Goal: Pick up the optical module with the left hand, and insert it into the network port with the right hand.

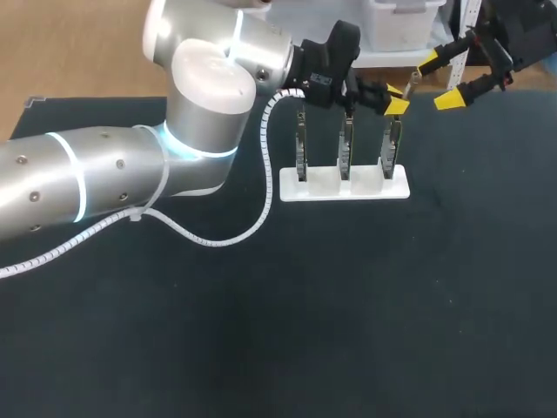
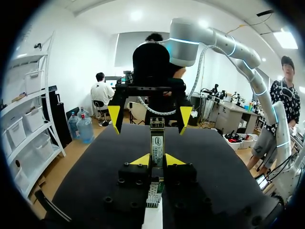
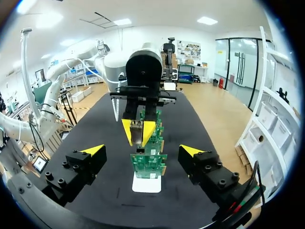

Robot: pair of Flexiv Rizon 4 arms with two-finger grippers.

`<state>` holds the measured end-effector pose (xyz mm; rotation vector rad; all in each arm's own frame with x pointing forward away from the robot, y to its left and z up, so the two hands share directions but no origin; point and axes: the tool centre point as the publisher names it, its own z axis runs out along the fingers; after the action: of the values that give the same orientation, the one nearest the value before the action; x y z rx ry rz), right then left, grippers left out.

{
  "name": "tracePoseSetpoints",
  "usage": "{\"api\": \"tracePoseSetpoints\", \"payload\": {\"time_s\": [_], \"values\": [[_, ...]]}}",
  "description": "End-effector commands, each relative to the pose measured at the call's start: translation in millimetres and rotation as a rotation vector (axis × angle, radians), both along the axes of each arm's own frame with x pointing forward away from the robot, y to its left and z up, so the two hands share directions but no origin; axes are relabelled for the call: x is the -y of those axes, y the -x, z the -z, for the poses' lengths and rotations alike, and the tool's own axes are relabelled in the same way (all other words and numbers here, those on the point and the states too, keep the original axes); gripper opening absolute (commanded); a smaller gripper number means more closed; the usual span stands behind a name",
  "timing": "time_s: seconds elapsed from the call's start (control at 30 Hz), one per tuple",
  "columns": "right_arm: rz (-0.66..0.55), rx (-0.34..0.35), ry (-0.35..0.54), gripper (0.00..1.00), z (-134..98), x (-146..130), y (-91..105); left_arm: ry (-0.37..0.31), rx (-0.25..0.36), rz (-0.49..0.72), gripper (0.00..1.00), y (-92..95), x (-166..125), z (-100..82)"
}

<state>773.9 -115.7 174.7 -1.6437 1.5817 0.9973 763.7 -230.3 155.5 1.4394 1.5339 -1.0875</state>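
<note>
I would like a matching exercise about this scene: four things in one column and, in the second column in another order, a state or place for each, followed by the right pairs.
Things
1. left gripper
2. right gripper
3. optical module
4. white holder

States or places
A. stands on the table, three boards upright in it
B. open, holding nothing
C. shut on a thing
D. between two yellow fingertips

Pairs: 1-C, 2-B, 3-D, 4-A
</note>
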Motion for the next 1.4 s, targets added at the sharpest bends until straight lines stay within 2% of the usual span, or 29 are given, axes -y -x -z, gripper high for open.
{"api": "tracePoseSetpoints", "payload": {"time_s": [0.03,0.67,1.2,1.23,1.27,1.4], "values": [[0.040,0.023,0.017,1.00,-8,-6,9.0,0.000,0.001,-0.001,0.00,0.5,0,-0.1],[0.024,0.023,0.003,1.00,-18,-29,13.6,0.000,0.001,-0.001,0.00,0.5,0,-0.1],[0.041,0.019,0.011,1.00,-16,-34,15.5,0.000,0.001,-0.001,0.00,0.5,0,-0.1],[0.043,0.026,0.020,0.24,-16,-33,15.5,0.000,0.001,-0.001,0.00,0.5,0,-0.1],[0.044,0.028,0.022,0.00,-15,-33,15.5,0.000,0.001,-0.001,0.00,0.5,0,-0.1],[0.050,0.029,0.029,0.00,-15,-32,15.2,0.000,0.001,-0.001,0.00,0.5,0,-0.1]]}}
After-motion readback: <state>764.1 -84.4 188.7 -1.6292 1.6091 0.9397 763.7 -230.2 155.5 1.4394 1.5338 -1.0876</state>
